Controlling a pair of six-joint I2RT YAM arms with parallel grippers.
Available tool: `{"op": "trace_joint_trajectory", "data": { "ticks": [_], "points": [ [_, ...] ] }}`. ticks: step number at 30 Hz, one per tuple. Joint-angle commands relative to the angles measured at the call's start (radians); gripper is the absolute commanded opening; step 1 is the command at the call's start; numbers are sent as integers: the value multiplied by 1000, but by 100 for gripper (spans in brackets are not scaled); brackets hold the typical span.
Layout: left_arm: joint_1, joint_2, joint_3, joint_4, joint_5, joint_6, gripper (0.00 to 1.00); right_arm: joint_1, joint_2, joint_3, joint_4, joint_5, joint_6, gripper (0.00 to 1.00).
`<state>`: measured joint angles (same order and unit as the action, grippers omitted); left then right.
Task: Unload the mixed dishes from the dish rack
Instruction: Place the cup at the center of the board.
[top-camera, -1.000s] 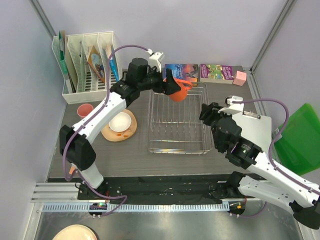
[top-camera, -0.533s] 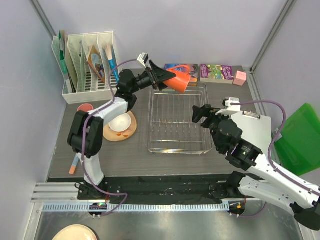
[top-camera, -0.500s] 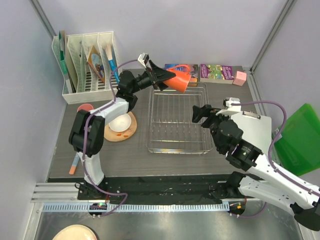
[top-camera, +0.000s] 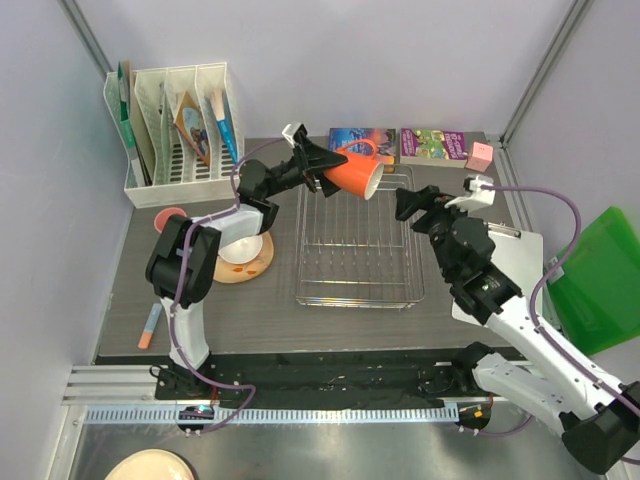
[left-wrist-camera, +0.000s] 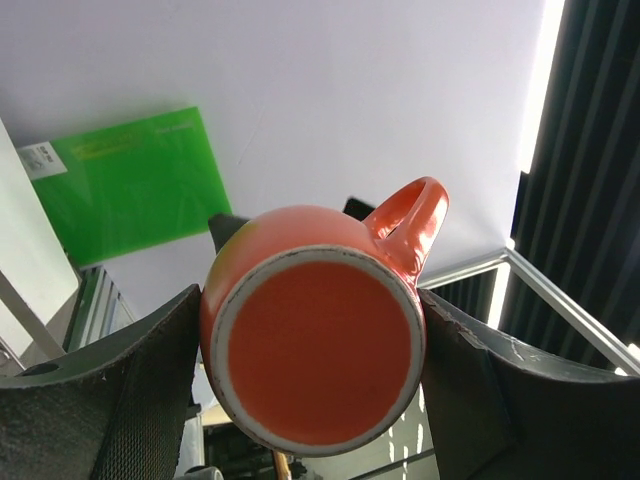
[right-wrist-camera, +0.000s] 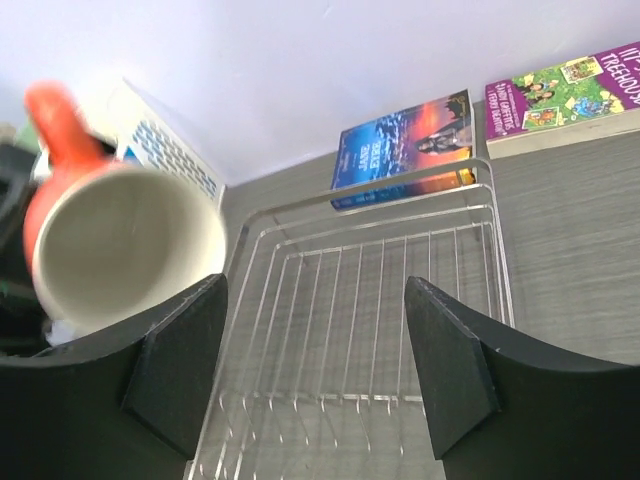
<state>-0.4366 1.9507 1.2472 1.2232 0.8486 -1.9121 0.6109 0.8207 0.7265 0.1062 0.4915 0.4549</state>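
The orange handled mug (top-camera: 352, 172) hangs tipped on its side over the far edge of the dish rack (top-camera: 360, 300), and I have it pinched across its body in the left gripper (top-camera: 326, 167). My right gripper (right-wrist-camera: 312, 345) hovers near the rack's far right corner with its jaws spread on nothing.

- Left wrist view: orange mug (left-wrist-camera: 315, 360) shows only its base and handle, inside hidden. Left gripper (left-wrist-camera: 312, 320): both fingers (left-wrist-camera: 110, 400) run off the bottom edge.
- Right wrist view: orange mug blurred, its lower part behind a finger (right-wrist-camera: 180, 370) of the right gripper (right-wrist-camera: 315, 290). Dish rack (right-wrist-camera: 380, 300) near end cut by the bottom edge. Purple book (right-wrist-camera: 570, 95) cut at the right edge.
- Top view: pink cup (top-camera: 168, 216) and white bowl (top-camera: 240, 246) partly under the left arm (top-camera: 185, 265). Orange mug covers the middle of the dish rack's far edge and part of the blue book (top-camera: 362, 140).
- Top view: right gripper seen from behind, jaw gap unreadable.
- Green folder (top-camera: 600, 275) cut by the right edge. Round cream thing (top-camera: 150, 466) cut by the bottom edge, can't identify.
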Motion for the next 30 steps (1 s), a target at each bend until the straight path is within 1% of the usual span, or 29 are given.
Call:
{"op": "trace_joint_trajectory", "data": {
  "ticks": [1,2,5,6,10,17,20,24,27,28,30],
  "points": [
    [-4,-99,-3,322,7,-33,0,-160,32,50,121,-330,186,76],
    [-4,-102,-6,322,7,-31,0,-174,41,47,159,-400,206,75],
    [-4,-101,-15,323,0,-28,0,-195,78,41,235,-478,263,75],
    [-4,-99,-15,323,-2,-28,0,-198,84,30,262,-552,275,75],
    [-4,-98,-6,320,-2,-28,0,-209,118,21,337,-649,312,75],
    [-4,-91,9,317,-3,-30,0,-209,167,34,343,-685,324,73],
    [-5,-102,-2,315,-3,-25,0,-209,204,50,320,-671,308,72],
    [-13,-125,-14,303,6,-8,0,-209,265,63,340,-679,304,70],
    [-19,-133,-25,300,7,-5,0,-209,328,86,371,-697,315,64],
    [-21,-133,-28,300,7,-5,0,-209,337,93,380,-702,315,56],
    [-24,-145,-35,294,9,-4,0,-207,347,103,382,-715,314,47]
  ]
}}
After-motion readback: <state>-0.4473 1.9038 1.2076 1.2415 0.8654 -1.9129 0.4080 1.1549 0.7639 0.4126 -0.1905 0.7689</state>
